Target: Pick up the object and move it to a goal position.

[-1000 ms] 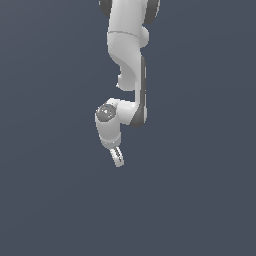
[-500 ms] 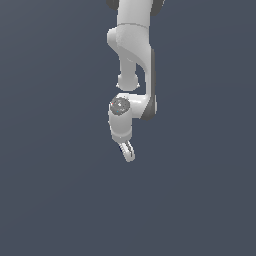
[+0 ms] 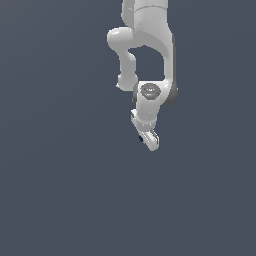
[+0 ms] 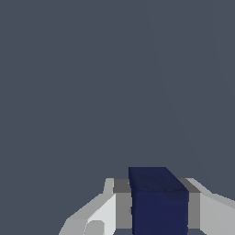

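1. A plain, dark navy-blue cube (image 4: 158, 202) fills the lower centre of the wrist view, pinched between two pale grey finger pads (image 4: 122, 204) that press flat against its opposite sides; the white two-fingered gripper (image 4: 156, 206) is clamped on the cube.
2. In the exterior view the same gripper (image 3: 148, 140) sits just right of the frame's centre, angled down toward the lower right, with only a sliver of the navy cube (image 3: 142, 138) showing at the left edge of its fingers.
3. Above the gripper, a round grey-capped wrist joint (image 3: 149, 91) joins it to the glossy white robot arm (image 3: 147, 35), which bends back up and leaves the frame at the upper centre.
4. Behind everything lies a flat, uniform slate-grey backdrop (image 3: 60, 175), covering both views with no visible edge; whether it is floor or wall cannot be told.
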`<action>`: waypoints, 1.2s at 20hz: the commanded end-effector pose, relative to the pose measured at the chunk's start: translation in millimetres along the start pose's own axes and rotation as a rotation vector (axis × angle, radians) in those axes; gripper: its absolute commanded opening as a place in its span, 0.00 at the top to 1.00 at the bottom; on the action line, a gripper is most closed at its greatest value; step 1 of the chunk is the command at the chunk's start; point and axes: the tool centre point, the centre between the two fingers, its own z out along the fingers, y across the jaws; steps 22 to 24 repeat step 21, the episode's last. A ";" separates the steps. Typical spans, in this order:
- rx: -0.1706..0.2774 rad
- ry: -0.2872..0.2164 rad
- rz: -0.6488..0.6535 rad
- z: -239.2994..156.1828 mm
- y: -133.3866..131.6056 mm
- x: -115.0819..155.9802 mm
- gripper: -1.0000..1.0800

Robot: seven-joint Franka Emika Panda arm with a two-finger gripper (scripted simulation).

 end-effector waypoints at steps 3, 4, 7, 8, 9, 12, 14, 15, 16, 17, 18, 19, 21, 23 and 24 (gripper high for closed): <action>0.000 0.000 0.000 -16.2 -4.7 -53.0 1.00; 0.000 0.001 0.000 -19.4 -5.9 -63.4 1.00; 0.000 0.001 0.000 -28.0 -9.1 -91.0 1.00; 0.000 0.001 0.000 -30.5 -10.0 -99.0 1.00; 0.000 0.001 0.000 -32.8 -11.0 -106.4 1.00; 0.000 0.001 0.000 -38.6 -13.6 -125.0 1.00; 0.000 0.001 0.000 -41.6 -15.0 -134.6 1.00; 0.000 0.001 0.000 -42.8 -15.7 -138.5 1.00; 0.000 0.001 0.000 -43.9 -16.2 -141.8 1.00; 0.000 0.001 0.000 -44.7 -16.7 -144.5 1.00; 0.000 0.001 0.000 -45.4 -17.0 -146.6 1.00; 0.000 0.001 0.000 -45.9 -17.3 -148.1 1.00; 0.000 0.001 0.000 -46.3 -17.5 -149.4 1.00; 0.000 0.001 0.000 -46.3 -17.5 -149.4 1.00; 0.000 0.001 0.000 -46.3 -17.5 -149.4 1.00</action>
